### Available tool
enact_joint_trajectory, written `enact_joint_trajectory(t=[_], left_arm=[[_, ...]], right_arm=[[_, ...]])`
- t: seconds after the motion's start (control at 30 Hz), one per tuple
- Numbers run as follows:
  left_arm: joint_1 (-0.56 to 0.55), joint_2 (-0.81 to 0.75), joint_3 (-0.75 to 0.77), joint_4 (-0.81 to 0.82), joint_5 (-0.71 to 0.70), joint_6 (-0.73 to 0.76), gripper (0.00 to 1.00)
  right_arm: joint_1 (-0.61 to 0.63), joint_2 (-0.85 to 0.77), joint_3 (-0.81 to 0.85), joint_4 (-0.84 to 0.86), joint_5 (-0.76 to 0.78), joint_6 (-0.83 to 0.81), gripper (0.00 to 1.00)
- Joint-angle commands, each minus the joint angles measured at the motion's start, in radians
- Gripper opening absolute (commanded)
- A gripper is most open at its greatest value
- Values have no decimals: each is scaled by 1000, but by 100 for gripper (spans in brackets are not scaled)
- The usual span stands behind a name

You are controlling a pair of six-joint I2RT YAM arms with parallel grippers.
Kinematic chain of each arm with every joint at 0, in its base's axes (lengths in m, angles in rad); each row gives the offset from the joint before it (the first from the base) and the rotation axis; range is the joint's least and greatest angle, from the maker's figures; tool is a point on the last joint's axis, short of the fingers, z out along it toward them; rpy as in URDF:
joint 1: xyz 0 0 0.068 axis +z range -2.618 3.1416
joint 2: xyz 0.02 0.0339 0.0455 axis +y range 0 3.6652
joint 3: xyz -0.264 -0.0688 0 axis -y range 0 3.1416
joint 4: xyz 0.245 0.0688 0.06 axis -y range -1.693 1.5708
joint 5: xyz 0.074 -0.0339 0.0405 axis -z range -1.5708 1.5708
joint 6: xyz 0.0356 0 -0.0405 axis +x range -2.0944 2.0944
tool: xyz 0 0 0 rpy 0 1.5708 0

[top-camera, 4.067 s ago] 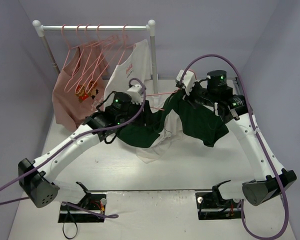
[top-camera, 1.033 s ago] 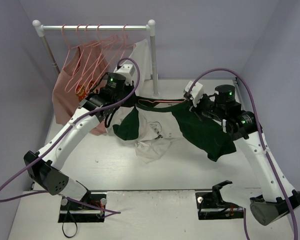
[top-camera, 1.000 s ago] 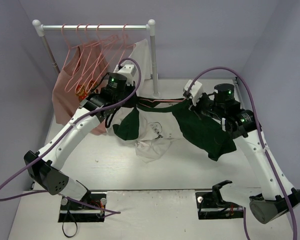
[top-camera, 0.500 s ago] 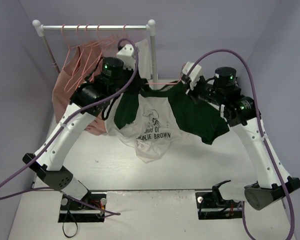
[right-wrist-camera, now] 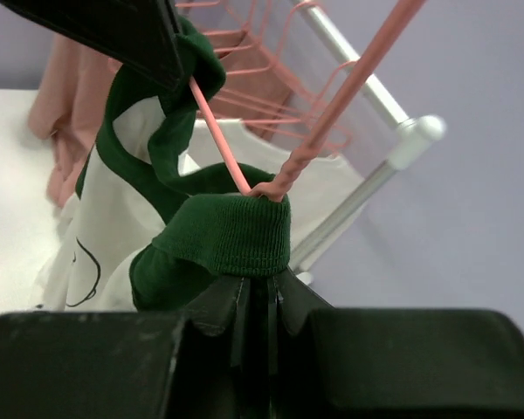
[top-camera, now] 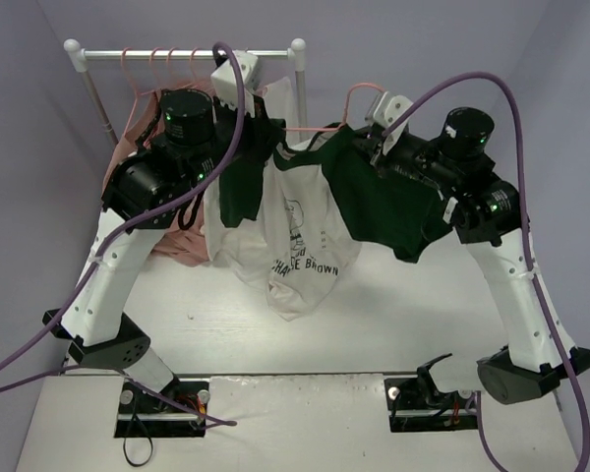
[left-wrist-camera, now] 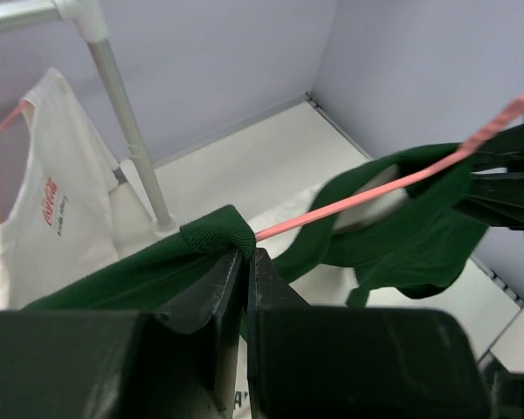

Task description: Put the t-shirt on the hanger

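Left gripper (left-wrist-camera: 244,253) is pinching a fold of the t-shirt (top-camera: 300,221) at its fingertips, right gripper (right-wrist-camera: 260,284) pinching the collar under the hanger (right-wrist-camera: 314,133) neck; shirt body is hanging between both pairs of fingers; uneven pulling is likely risking the hanger slipping out.

Colours: t-shirt (top-camera: 295,231) has a white body, dark green sleeves and collar, dark lettering and a line drawing on the chest. Hanger (left-wrist-camera: 349,199) pink; spare hangers (right-wrist-camera: 262,65) on the rail the same pink. Pink shirt (right-wrist-camera: 57,96) salmon with a printed graphic. White shirt (left-wrist-camera: 52,218) has small red print. Cables (top-camera: 519,113) purple. Table (top-camera: 374,315) white
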Motion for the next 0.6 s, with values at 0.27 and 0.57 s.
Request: enact_joint_trajectory(t=[0.27, 0.57], left_arm=[[-23, -129, -323, 109, 81, 24, 0], [-24, -149, -292, 110, 110, 100, 0]], right_arm=[[16, -98, -286, 231, -35, 66, 0], [7, -140, -353, 361, -35, 123, 0]])
